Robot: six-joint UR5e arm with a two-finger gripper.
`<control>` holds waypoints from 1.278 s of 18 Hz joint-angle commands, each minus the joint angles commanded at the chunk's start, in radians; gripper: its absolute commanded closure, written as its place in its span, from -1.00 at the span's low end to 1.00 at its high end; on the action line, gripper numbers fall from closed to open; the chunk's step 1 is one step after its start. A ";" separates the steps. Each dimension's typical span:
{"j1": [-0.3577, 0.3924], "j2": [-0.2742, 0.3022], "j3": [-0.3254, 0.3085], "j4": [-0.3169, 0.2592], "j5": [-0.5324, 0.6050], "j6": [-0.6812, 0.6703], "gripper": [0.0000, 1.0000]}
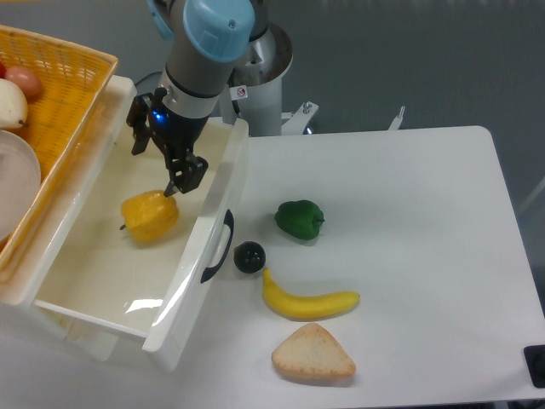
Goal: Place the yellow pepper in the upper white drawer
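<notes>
Bread, a wedge-shaped piece [312, 353], lies nearest the camera on the white table [426, 256], and just beyond it rests a curved banana [308, 302], close to the bread but apart from it. A small dark round object [249, 256] sits at the banana's left tip, near the dark curved handle [219, 245] on the front of the upper white drawer [119, 324]. Farther back on the table is a green bell pepper [300, 218], well clear of the banana. The drawer stands pulled out at the left, its glossy front wall slanting toward the table, and the yellow pepper [149, 216] lies on the drawer's floor, near the front wall and toward the rear half of the box; it touches nothing but the floor. Above and slightly behind the pepper hangs the gripper [159, 159], its two dark fingers spread apart with nothing between them, so the pepper is released and sits free below. A blue light glows on the gripper's body, and the arm [209, 47] with its pale blue joint cap rises behind it. At the far left a yellow woven basket [64, 94] rests above the drawer's left wall, holding pale rounded items at its edge.
</notes>
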State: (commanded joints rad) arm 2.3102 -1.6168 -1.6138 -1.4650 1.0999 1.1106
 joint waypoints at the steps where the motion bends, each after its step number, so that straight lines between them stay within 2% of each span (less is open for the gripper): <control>1: 0.006 0.000 0.003 0.000 0.000 0.000 -1.00; 4: 0.024 0.009 0.018 0.005 0.000 0.003 -1.00; 8: 0.066 0.014 0.028 0.043 0.002 0.032 -1.00; 15: 0.153 0.015 0.054 0.046 0.005 0.095 -1.00; 19: 0.199 0.008 0.060 0.046 0.110 0.276 -1.00; 23: 0.216 -0.014 0.061 0.048 0.210 0.351 -1.00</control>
State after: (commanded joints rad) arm 2.5265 -1.6305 -1.5524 -1.4174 1.3098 1.4617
